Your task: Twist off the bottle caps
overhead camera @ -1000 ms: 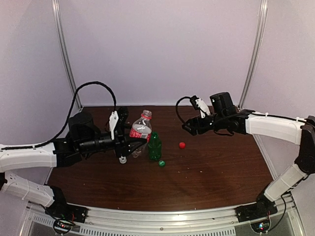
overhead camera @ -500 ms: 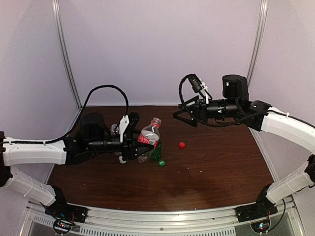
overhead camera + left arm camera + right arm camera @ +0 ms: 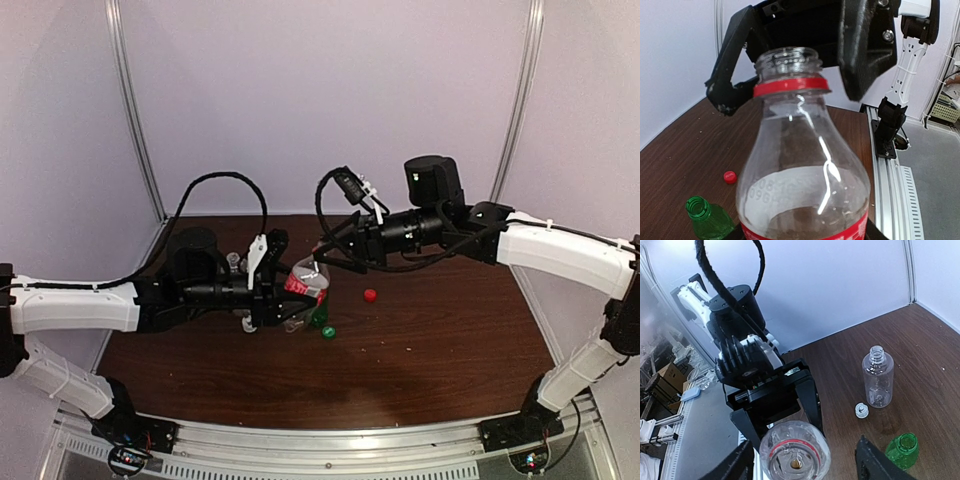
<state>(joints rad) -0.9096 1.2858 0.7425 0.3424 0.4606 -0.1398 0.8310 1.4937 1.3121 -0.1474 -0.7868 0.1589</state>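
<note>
Brown table (image 3: 450, 350): left gripper (image 3: 280, 300) clamped on red-label bottle (image 3: 805, 165), red cap (image 3: 370, 295) lying off to its right, right gripper (image 3: 335, 250) jaws apart astride its bare neck; closing there could wrench it loose onto the green bottle (image 3: 702, 217) beside it.

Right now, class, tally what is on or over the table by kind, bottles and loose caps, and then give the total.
Bottles: 3 (clear bottle, green bottle, red-labelled bottle)
Loose caps: 3 (white cap, green cap, red cap)
Total: 6
</note>
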